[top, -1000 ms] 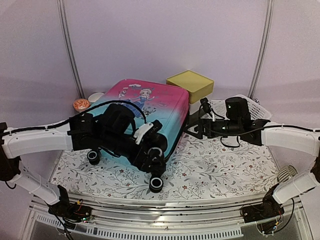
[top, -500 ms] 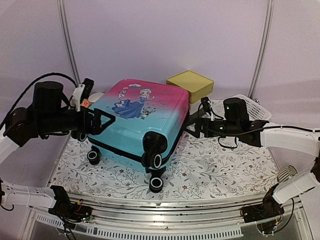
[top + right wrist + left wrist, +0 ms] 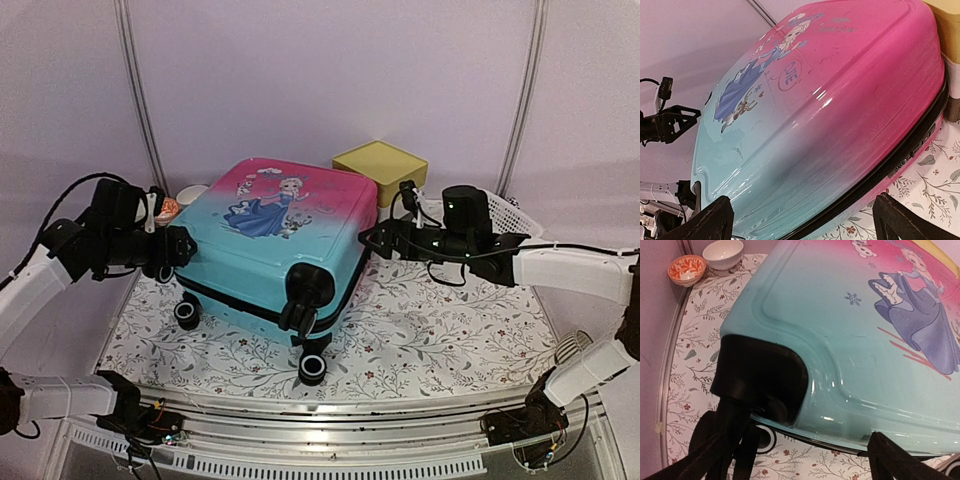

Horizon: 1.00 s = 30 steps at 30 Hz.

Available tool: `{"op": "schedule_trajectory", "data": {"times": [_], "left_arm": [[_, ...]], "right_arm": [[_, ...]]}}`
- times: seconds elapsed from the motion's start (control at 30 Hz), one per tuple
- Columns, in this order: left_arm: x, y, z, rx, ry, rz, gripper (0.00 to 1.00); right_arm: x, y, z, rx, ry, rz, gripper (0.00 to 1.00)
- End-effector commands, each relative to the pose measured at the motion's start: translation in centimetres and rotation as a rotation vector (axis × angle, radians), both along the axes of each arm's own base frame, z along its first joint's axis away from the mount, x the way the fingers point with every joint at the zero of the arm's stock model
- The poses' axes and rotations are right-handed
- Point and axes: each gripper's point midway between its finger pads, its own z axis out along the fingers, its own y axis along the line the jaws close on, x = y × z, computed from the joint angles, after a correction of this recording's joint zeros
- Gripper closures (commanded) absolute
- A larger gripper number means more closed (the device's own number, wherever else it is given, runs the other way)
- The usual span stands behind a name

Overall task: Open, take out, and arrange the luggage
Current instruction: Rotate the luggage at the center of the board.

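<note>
The luggage (image 3: 275,240) lies shut and flat on the floral mat, its cartoon girl print facing up and its black wheels (image 3: 312,368) toward the near edge. My left gripper (image 3: 180,247) stands open right beside its turquoise left corner. In the left wrist view that corner and its black wheel housing (image 3: 760,380) fill the space above my spread fingers (image 3: 715,450). My right gripper (image 3: 372,240) is open at the pink right side. The right wrist view shows the shell (image 3: 830,115) and the black zipper band (image 3: 910,145) between its fingertips (image 3: 900,220). Neither gripper holds anything.
A yellow-topped box (image 3: 380,170) stands behind the suitcase at the back right, touching it. A white mesh basket (image 3: 505,215) sits behind my right arm. An orange bowl (image 3: 686,269) and a white bowl (image 3: 724,252) rest at the back left. The floral mat (image 3: 420,330) covers the table.
My left arm has swung off the suitcase's front to its left side, and its gripper now stands at the turquoise corner. My right gripper has edged left toward the suitcase.
</note>
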Motion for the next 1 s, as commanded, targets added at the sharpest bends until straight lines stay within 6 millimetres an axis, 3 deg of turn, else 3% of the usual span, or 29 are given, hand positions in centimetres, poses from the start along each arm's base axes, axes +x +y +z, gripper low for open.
{"op": "schedule_trajectory", "data": {"times": [0.0,0.17,0.37,0.6,0.67,0.77,0.97], "left_arm": [[0.3,0.3,-1.6,0.009,0.028,-0.018,0.02],[0.6,2.5,-3.2,0.098,0.081,0.084,0.02],[0.5,3.9,-1.9,0.142,0.037,0.140,0.02],[1.2,8.1,-2.4,0.183,0.064,0.235,0.02],[1.4,7.9,-2.4,0.177,0.061,0.205,0.04],[1.7,5.8,-2.7,0.134,0.067,0.083,0.10],[1.8,2.8,-3.5,0.051,0.098,-0.063,0.12]], "right_arm": [[0.4,0.6,0.6,0.041,0.010,-0.004,0.01],[1.5,0.2,0.3,0.055,0.039,-0.085,0.01],[2.6,0.7,0.6,0.078,0.053,-0.106,0.01],[2.9,0.4,0.6,0.073,0.045,-0.136,0.01],[3.0,0.3,0.5,0.070,0.044,-0.138,0.01],[3.3,0.7,0.3,0.068,0.049,-0.129,0.01],[4.3,3.0,-0.1,0.096,0.100,-0.079,0.01]]}}
